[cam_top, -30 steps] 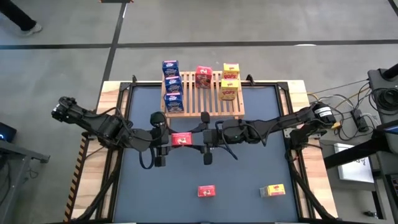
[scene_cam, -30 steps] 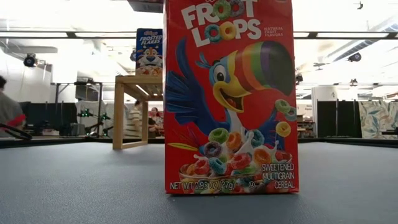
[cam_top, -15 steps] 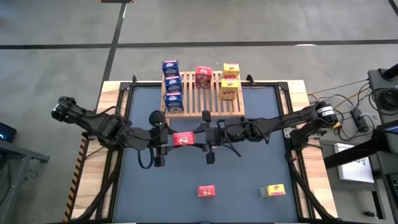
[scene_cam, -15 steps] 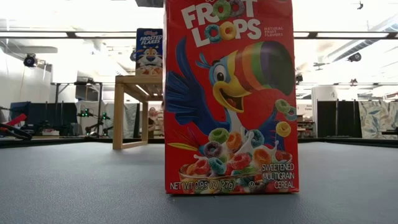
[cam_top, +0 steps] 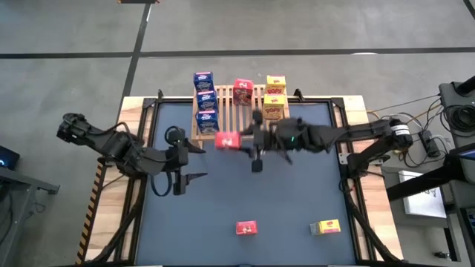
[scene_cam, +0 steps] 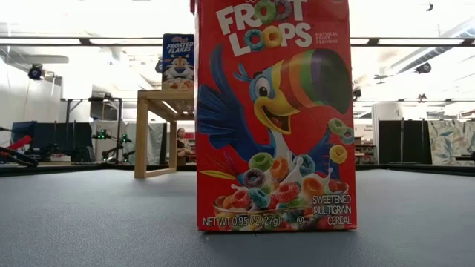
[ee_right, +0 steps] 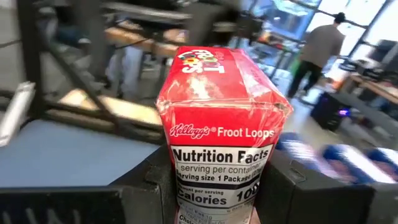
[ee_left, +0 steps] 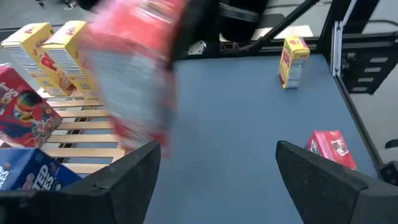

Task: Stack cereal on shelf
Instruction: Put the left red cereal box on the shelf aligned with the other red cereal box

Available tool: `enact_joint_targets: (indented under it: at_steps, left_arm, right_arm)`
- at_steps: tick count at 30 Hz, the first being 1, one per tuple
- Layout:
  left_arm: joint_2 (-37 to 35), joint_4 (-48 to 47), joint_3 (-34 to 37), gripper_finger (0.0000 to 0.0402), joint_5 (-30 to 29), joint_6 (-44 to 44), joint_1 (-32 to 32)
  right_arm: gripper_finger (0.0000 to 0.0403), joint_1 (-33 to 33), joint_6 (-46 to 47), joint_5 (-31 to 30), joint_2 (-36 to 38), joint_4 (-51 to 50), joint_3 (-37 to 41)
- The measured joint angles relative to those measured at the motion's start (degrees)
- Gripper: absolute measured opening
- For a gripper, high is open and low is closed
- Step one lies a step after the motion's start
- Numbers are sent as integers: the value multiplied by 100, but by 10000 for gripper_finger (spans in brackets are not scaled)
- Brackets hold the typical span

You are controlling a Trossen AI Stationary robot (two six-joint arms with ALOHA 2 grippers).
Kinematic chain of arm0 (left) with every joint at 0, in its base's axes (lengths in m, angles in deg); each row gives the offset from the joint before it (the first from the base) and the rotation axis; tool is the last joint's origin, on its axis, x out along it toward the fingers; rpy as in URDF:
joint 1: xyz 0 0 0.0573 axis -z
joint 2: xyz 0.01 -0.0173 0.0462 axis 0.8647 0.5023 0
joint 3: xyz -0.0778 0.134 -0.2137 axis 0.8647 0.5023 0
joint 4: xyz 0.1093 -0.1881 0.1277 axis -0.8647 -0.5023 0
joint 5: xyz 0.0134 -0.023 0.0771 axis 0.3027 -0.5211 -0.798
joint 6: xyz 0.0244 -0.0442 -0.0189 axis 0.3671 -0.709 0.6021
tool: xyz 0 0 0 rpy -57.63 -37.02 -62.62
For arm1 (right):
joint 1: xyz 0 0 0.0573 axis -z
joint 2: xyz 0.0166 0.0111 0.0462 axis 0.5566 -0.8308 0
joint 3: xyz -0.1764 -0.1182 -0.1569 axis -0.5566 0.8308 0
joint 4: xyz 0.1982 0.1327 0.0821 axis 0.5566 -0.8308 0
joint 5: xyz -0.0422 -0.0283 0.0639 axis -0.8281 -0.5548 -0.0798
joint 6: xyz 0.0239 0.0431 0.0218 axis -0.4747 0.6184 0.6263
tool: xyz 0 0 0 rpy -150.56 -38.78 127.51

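The shelf (cam_top: 241,111) stands at the table's far edge and carries stacked blue cereal boxes (cam_top: 205,100), a red one (cam_top: 243,90) and yellow ones (cam_top: 274,96). My right gripper (cam_top: 237,141) is shut on a red cereal box (cam_top: 225,140), held in the air just before the shelf's near edge. My left gripper (cam_top: 196,162) is open left of that box, with nothing between its fingers (ee_left: 124,180). A red box (cam_top: 246,228) and a yellow box (cam_top: 324,226) stand near the front edge. That red box (scene_cam: 273,115) fills the low view. My right gripper pinches the red box between its two fingers (ee_right: 152,186) on two opposite faces, with the nutrition panel (ee_right: 221,162) toward the wrist. The fingers come level from the table's right. The box is lifted clear of the table and sticks out beyond the fingertips toward the left.
The blue mat (cam_top: 297,193) between the arms and the front boxes is free. The black frame rails (cam_top: 343,141) run along the table's sides. Beyond the table a person (ee_right: 320,43) walks in the room.
My left gripper has opened, let go of the red box and drawn back toward the table's left. My right gripper, shut on the box, has carried it up and toward the far edge, to just before the shelf.
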Motion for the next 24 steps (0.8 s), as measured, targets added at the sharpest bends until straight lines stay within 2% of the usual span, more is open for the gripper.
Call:
enact_joint_targets:
  at_steps: [2, 8, 10, 15, 24]
  left_arm:
    - [-81, 123, 76, 308, -36, -22, 126]
    - [-446, 568, 532, 306, -462, 229, 604]
    - [-628, 825, 765, 302, -511, 282, 666]
    - [-1174, 1575, 1423, 295, -496, 551, 767]
    - [-2039, 2503, 2442, 295, -497, 718, 767]
  right_arm:
    - [145, 337, 95, 261, 145, -106, 0]
    - [140, 1419, 142, 1905, 411, -306, 0]
    - [140, 1686, 142, 2190, 429, -396, 0]
    - [139, 2136, 138, 2208, 336, -526, 4]
    - [139, 2460, 47, 2218, 67, -515, 147]
